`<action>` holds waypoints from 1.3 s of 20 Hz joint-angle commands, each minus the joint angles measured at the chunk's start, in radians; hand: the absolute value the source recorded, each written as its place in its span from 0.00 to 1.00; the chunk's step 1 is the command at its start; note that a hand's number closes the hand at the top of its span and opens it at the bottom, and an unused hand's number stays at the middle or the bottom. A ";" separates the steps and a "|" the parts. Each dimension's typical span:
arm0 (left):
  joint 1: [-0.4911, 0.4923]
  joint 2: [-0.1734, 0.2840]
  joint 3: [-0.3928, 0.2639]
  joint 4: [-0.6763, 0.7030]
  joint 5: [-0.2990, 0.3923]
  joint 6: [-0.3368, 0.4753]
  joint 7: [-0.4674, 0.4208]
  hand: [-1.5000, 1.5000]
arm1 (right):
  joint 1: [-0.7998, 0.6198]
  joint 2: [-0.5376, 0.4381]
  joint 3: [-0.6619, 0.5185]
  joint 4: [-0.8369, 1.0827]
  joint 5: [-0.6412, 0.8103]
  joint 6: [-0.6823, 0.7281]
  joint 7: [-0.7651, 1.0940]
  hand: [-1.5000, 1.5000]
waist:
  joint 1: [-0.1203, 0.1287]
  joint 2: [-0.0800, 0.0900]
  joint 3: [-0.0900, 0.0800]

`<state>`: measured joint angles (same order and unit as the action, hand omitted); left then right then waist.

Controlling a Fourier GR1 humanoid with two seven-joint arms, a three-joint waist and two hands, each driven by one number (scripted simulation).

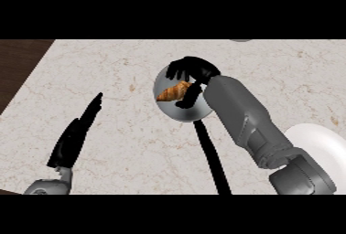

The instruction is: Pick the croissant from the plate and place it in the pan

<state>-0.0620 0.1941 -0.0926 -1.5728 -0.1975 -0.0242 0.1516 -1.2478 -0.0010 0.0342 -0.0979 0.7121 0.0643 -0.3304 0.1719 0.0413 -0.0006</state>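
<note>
- the right hand (191,69) hangs over the pan (177,112), its fingers (177,69) curled round the croissant (173,92).
- the croissant sits over the pan's bowl, in the hand; whether it touches the pan i cannot tell.
- the plate (323,141) lies right of the pan, bare.
- the left hand (76,133) rests left of the pan, fingers straight and pressed together.
- step: placing. next: lower if needed, uncurl the fingers, lift clear of the pan.
</note>
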 commanded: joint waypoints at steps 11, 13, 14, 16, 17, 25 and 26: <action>-0.016 0.013 0.015 0.015 0.005 -0.015 -0.009 0.50 | -0.022 0.001 -0.261 -0.009 -0.340 -0.060 -0.041 0.00 | 0.010 -0.005 0.002; -0.015 0.004 0.016 0.028 -0.007 0.004 -0.012 0.50 | -0.018 0.001 -0.296 -0.010 -0.380 -0.097 -0.052 0.00 | -0.016 -0.005 0.002; -0.007 -0.014 0.017 0.049 0.000 0.013 -0.032 0.50 | -0.039 0.001 -0.324 -0.019 -0.405 -0.115 -0.033 0.00 | -0.024 -0.002 0.001; -0.008 0.006 0.036 0.018 0.010 0.004 0.008 0.50 | -0.019 0.001 -0.349 -0.016 -0.429 -0.166 -0.035 0.00 | -0.038 -0.004 0.002; -0.008 -0.004 0.032 0.029 0.012 0.006 -0.028 0.50 | -0.043 0.001 -0.358 -0.007 -0.440 -0.206 -0.001 0.00 | -0.031 -0.002 0.001; 0.055 0.035 0.074 -0.001 0.034 -0.010 -0.033 0.50 | 0.037 -0.191 -0.393 -0.043 -0.457 -0.075 -0.098 0.00 | -0.066 -0.001 0.003; 0.031 0.011 0.051 0.014 0.008 0.012 -0.019 0.50 | 0.033 -0.205 -0.402 -0.044 -0.465 -0.051 -0.103 0.00 | -0.072 0.003 0.003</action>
<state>-0.0401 0.2074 -0.0411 -1.5514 -0.1875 -0.0150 0.1267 -1.2293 -0.1346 -0.3525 -0.1331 0.2577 -0.0338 -0.4029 0.1080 0.0426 0.0017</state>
